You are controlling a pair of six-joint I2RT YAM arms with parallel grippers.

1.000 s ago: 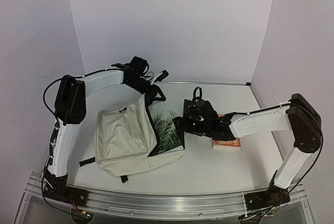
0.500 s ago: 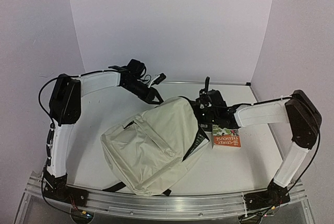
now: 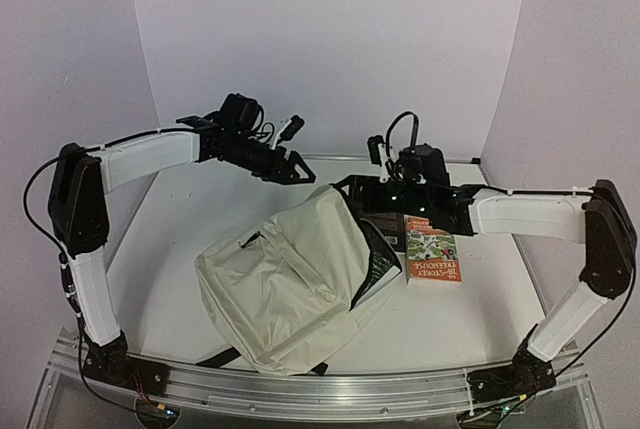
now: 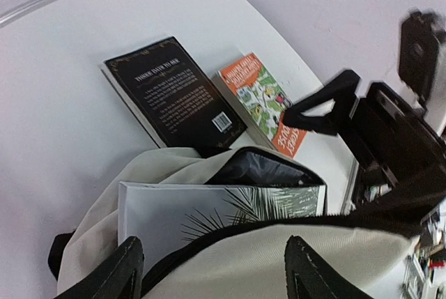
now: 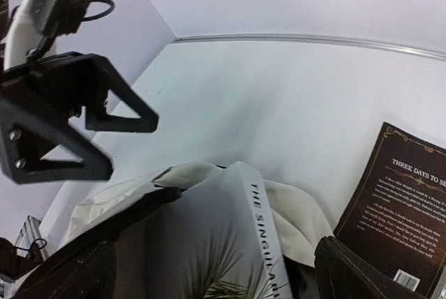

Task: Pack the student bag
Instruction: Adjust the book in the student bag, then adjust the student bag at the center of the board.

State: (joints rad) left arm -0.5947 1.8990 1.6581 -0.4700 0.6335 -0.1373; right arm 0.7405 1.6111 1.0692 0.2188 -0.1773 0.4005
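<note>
The student bag (image 3: 285, 289), cream fabric with black trim, lies on the table with its mouth toward the back right. A white book with palm leaves (image 4: 209, 208) sticks out of the mouth, its spine up (image 5: 268, 236). My left gripper (image 3: 293, 170) hangs open above the bag's back edge, holding nothing. In the left wrist view the bag's flap (image 4: 279, 264) shows below its gripper (image 4: 212, 272). My right gripper (image 3: 349, 187) hangs open just over the bag's mouth, also holding nothing, and in its own view (image 5: 216, 278) the white book lies below it.
A black book (image 4: 174, 93) and an orange book (image 3: 432, 254) lie flat on the table right of the bag. The bag's black straps (image 3: 215, 357) trail toward the front edge. Walls close in on the table at the back and sides.
The bag still lies flat with the white book inside. Both grippers have opened, let go of the bag and risen away from it.
</note>
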